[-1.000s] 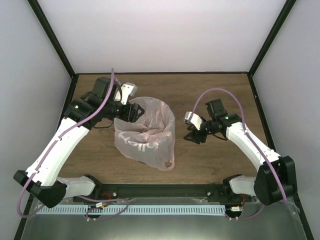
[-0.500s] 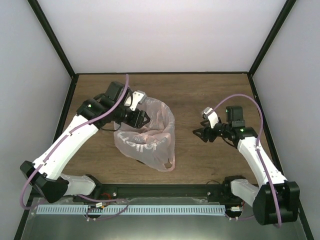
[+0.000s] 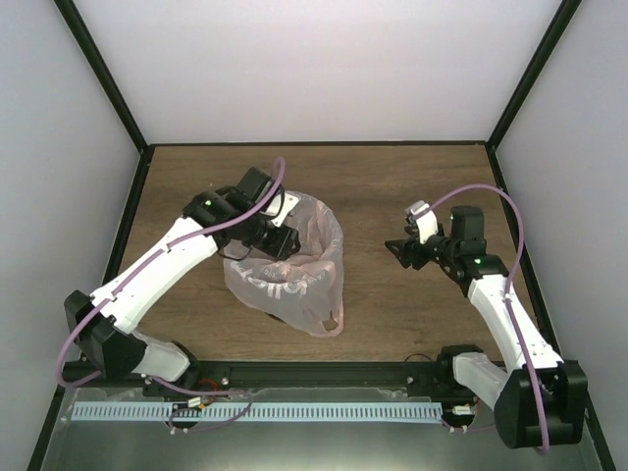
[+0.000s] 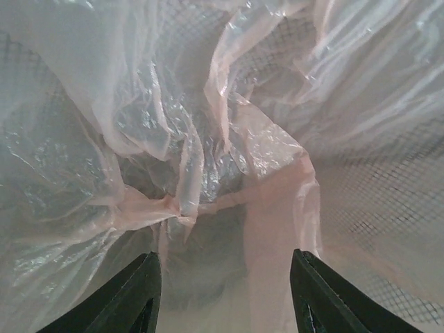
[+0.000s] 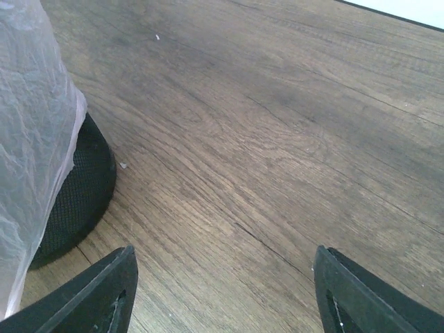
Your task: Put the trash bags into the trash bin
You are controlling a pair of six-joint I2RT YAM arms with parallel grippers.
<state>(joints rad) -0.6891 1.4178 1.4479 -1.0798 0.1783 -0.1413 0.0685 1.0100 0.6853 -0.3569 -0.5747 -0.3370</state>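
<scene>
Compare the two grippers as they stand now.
The left gripper hangs at the mouth of the pink bag draped over the bin; the right gripper stands off to the side, over the table. The left faces crumpled plastic, the right faces wood. Both are open and hold nothing.

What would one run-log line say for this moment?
bag: draped over bin | left gripper: open, inside bag | right gripper: open, empty, beside bin

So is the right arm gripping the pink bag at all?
No, its fingers are open over the table, apart from the bag.
</scene>
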